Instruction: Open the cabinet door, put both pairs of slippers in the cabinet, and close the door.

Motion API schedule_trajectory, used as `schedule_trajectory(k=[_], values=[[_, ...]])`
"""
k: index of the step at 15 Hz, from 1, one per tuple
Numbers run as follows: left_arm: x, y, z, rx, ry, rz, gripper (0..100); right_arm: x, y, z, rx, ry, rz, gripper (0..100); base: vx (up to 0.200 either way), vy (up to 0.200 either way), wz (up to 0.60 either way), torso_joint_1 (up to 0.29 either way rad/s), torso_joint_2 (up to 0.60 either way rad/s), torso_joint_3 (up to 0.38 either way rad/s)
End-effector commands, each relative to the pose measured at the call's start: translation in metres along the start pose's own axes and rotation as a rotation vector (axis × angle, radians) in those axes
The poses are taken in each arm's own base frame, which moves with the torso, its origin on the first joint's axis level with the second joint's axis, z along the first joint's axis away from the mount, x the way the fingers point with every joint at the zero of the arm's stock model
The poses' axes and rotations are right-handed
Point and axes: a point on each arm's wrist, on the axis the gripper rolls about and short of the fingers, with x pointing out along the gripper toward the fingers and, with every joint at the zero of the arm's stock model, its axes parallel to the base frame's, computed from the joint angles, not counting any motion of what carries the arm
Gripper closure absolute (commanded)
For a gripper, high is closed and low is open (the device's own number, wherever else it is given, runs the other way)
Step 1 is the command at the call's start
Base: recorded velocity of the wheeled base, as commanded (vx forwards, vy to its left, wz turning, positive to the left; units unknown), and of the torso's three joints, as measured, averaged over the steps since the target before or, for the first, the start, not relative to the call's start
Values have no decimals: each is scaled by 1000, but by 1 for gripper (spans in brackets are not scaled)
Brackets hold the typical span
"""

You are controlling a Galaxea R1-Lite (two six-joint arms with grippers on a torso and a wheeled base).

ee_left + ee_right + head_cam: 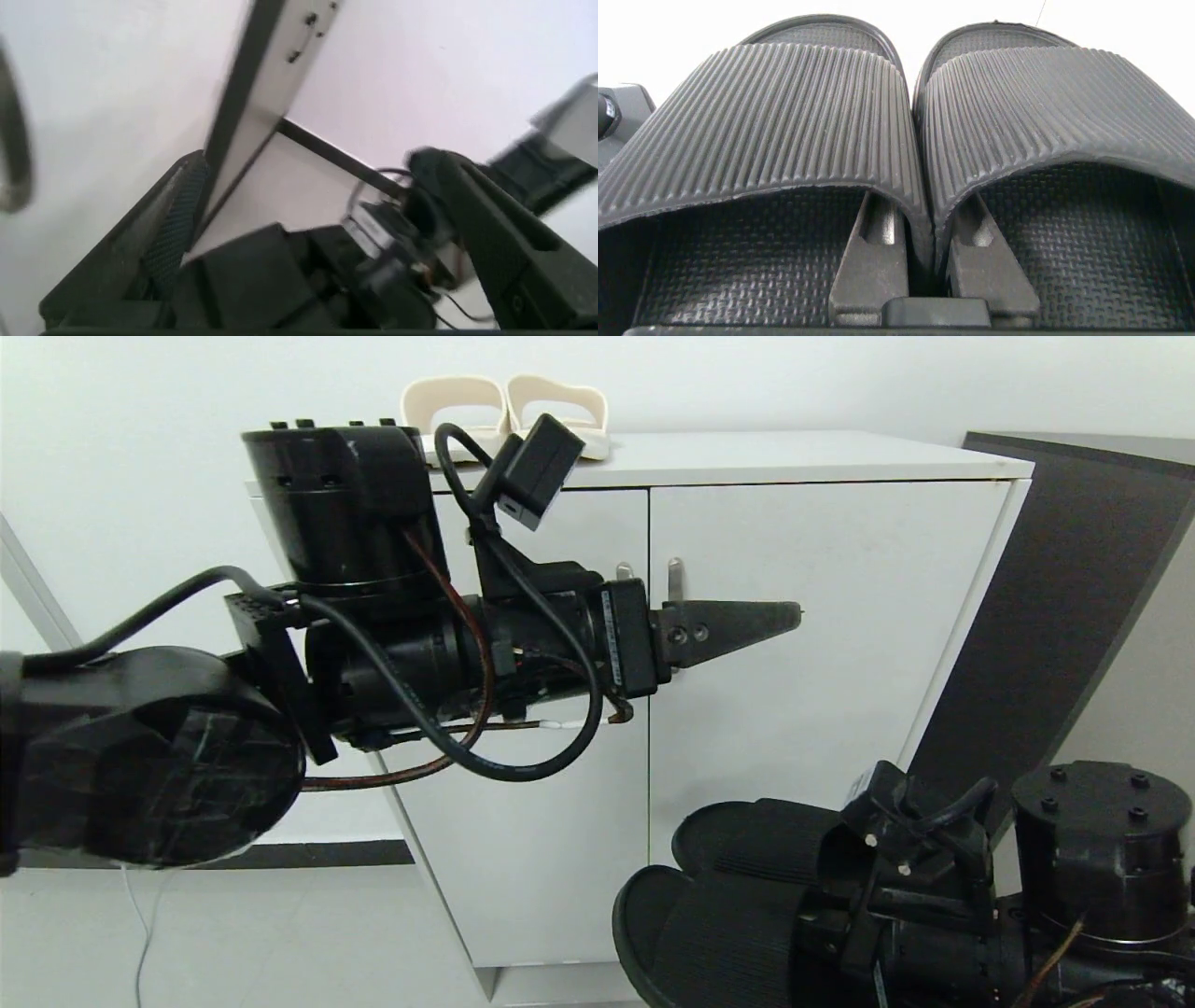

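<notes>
Black slippers [738, 896], pair, 5 o'clock: right claw [924, 252] clamped on their adjoining inner walls, so both carry as one; toes apparently toward 10 o'clock, long axis 4-to-10. Left claw [780, 614], fingers apart, points to 3 o'clock beside door handle [674, 577] of shut cabinet [840, 663]. Beige slippers [504, 411] on its top, 12 o'clock.

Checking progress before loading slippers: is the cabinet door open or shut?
Shut. The cabinet door sits flush with the cabinet front, with only a thin seam at its edge.
</notes>
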Motion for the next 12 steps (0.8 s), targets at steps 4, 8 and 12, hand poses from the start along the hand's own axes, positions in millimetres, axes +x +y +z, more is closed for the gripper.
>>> schedule_trajectory(k=[4, 8, 12], values=[[10, 31, -3, -15, -10, 111, 0, 0, 0, 0, 1, 0, 1, 100, 0, 0, 0, 0, 0, 0], [11, 45, -5, -22, -19, 184, 0, 0, 0, 0, -1, 0, 1, 100, 0, 0, 0, 0, 0, 0], [23, 55, -6, -21, -34, 229, 0, 1, 0, 0, 0, 1, -1, 100, 0, 0, 0, 0, 0, 0]])
